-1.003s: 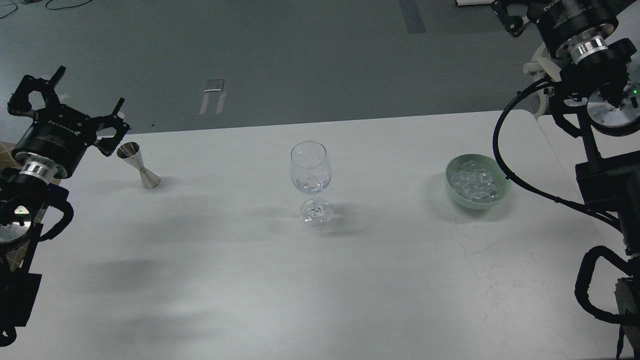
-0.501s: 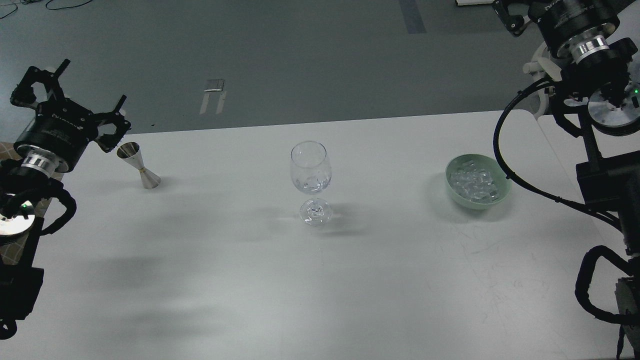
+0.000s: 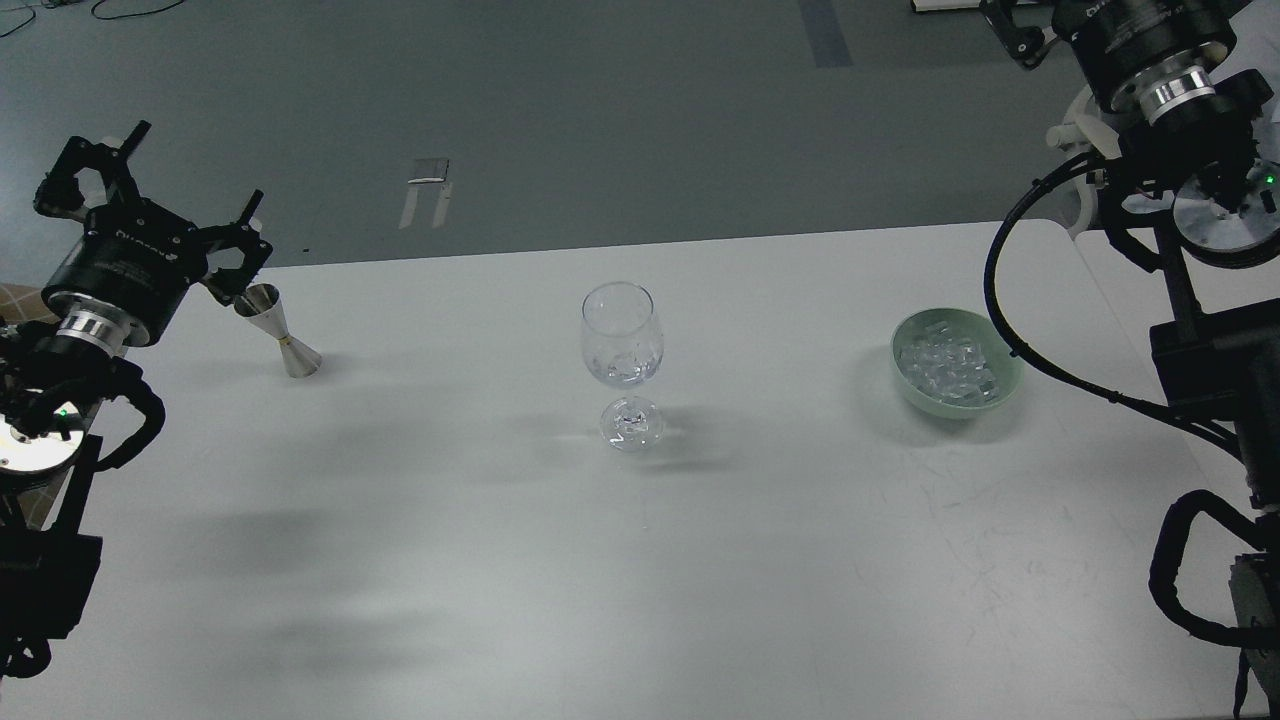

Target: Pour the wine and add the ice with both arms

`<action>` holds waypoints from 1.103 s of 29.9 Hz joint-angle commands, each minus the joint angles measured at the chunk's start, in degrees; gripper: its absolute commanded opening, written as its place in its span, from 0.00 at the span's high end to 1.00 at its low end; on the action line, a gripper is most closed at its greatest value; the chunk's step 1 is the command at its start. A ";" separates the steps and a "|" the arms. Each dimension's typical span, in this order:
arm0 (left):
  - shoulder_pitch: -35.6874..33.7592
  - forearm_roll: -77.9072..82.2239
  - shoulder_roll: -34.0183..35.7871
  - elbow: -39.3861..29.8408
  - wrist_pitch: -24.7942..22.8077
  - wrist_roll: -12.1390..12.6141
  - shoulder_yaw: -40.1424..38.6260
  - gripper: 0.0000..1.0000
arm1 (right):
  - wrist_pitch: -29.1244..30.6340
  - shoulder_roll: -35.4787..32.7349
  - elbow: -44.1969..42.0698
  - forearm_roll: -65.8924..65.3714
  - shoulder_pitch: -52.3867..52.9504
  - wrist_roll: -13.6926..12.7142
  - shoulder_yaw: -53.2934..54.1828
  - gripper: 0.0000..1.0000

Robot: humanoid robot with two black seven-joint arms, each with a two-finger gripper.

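From our head view, our left gripper point(image 3: 150, 195) hangs at the counter's point(image 3: 500, 560) far left edge, its black pronged fingers point(image 3: 250, 210) spread wide and holding nothing. Just beside it stands a steel jigger point(image 3: 280, 334), a polished double cone, upright and leaning slightly in our view. Our right arm point(image 3: 1160, 70) rises at the top right; its fingers lie mostly beyond the picture's edge, so we cannot tell how they stand.

The wine glass point(image 3: 621, 335) stands upright at the middle of the counter, well apart from both arms. Its thin clear bowl shows something glassy low down, which looks like a cube or two with a little wine point(image 3: 622, 375), though the colourless liquid is barely readable. The ice point(image 3: 945, 362), a heap of small clear cubes, sits in a smooth pale green bowl point(image 3: 1005, 385) to the right, near our right arm's looping cable.

We judge that both pouring and icing may already be done, or nearly so, with both arms drawn clear. If more wine is wanted, our left fingers must close around the jigger's narrow waist; its slick metal calls for a firm, level hold. The counter is matte white, faintly scuffed.
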 commanded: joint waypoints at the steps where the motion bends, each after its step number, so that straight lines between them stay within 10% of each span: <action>1: 0.19 -0.02 0.02 -0.08 -0.07 0.01 -0.03 0.02 | 0.01 -0.13 0.12 0.00 -0.23 0.09 -0.06 0.00; 33: 0.54 -0.02 0.11 -0.61 0.02 0.01 -0.56 0.02 | -0.08 -0.04 0.04 0.00 -0.32 0.26 -0.06 0.00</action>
